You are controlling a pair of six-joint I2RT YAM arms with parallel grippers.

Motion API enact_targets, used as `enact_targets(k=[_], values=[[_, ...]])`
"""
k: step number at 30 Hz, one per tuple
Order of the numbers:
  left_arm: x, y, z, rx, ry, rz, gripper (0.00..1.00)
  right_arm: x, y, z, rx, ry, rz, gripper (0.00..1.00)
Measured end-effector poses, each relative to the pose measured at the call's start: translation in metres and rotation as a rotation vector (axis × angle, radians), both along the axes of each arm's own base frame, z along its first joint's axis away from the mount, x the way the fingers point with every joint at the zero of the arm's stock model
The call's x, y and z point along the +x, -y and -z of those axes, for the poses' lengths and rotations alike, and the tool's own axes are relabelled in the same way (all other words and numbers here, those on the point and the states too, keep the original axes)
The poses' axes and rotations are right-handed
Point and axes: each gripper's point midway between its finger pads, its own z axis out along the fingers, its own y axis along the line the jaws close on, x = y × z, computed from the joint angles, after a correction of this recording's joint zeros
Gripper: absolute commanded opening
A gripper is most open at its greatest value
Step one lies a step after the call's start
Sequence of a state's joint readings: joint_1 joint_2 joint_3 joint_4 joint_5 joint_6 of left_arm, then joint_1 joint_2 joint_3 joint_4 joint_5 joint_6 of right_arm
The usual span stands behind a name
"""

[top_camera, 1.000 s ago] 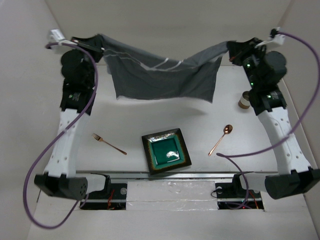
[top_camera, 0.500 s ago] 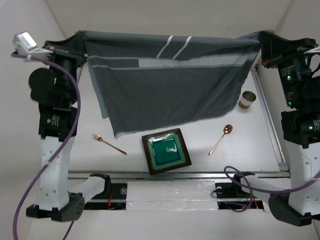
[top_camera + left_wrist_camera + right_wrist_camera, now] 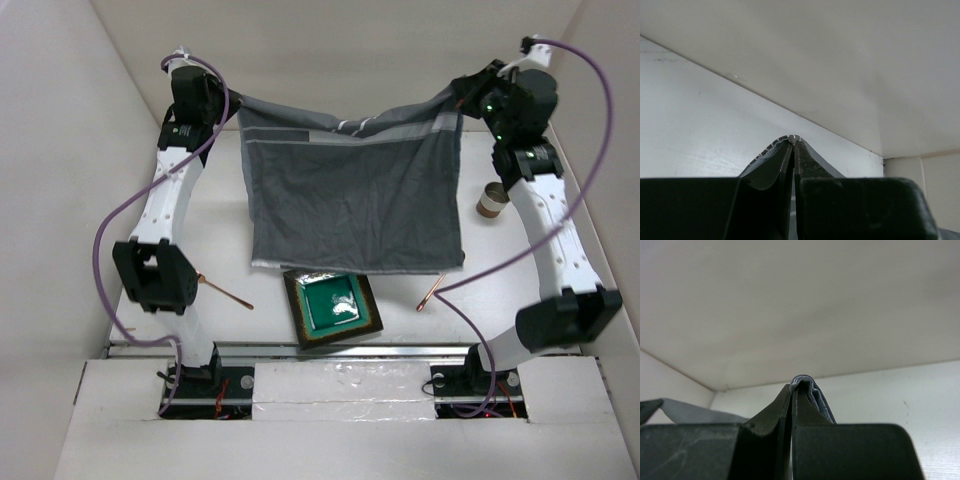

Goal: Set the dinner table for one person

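A grey cloth mat (image 3: 355, 200) with white stripes hangs spread between my two grippers over the white dinner table (image 3: 530, 270). My left gripper (image 3: 236, 100) is shut on its far left corner, and my right gripper (image 3: 462, 95) is shut on its far right corner. In the left wrist view the cloth edge (image 3: 767, 148) folds over the pinched jaws of the left gripper (image 3: 793, 140). The right wrist view shows a bunched hem (image 3: 816, 390) clamped in the right gripper (image 3: 792, 388). The mat's near edge reaches the far rim of a green square plate (image 3: 332, 305).
A copper fork (image 3: 228, 293) lies left of the plate, partly behind the left arm. Only the handle of a copper spoon (image 3: 432, 293) shows from under the mat's near right corner. A small cup (image 3: 490, 200) stands at the right. White walls enclose the table.
The left arm has swung inward. The mat has come down from being stretched high and wide; its near edge now meets the plate and covers the spoon's bowl.
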State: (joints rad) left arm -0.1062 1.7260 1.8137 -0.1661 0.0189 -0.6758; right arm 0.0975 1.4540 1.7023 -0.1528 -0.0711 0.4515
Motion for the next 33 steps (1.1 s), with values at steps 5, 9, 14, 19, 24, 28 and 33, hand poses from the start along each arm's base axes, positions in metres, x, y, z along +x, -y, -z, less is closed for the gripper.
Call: enact_targets(k=[5,9,14,19,24,28,33], values=[[0.057,-0.025,0.016,-0.076,-0.047,0.021,0.00,0.068,-0.011,0.069,0.004,-0.163,-0.038,0.00],[0.069,-0.039,-0.026,-0.132,0.041,0.048,0.00,0.093,-0.013,0.051,0.027,-0.130,-0.063,0.00],[0.031,-0.048,-0.076,-0.155,0.165,0.085,0.00,0.066,-0.010,0.006,0.036,-0.013,-0.075,0.00],[-0.032,-0.048,-0.052,-0.156,0.182,0.094,0.00,0.018,-0.010,0.032,0.041,0.003,-0.100,0.00],[-0.080,-0.047,0.084,-0.173,0.029,0.059,0.00,-0.001,-0.009,0.167,0.054,-0.188,-0.107,0.00],[-0.119,-0.046,0.220,-0.221,-0.218,0.008,0.00,-0.012,-0.007,0.305,0.068,-0.480,-0.102,0.00],[-0.146,-0.042,0.299,-0.270,-0.382,-0.015,0.00,-0.030,-0.008,0.387,0.090,-0.678,-0.124,0.00]])
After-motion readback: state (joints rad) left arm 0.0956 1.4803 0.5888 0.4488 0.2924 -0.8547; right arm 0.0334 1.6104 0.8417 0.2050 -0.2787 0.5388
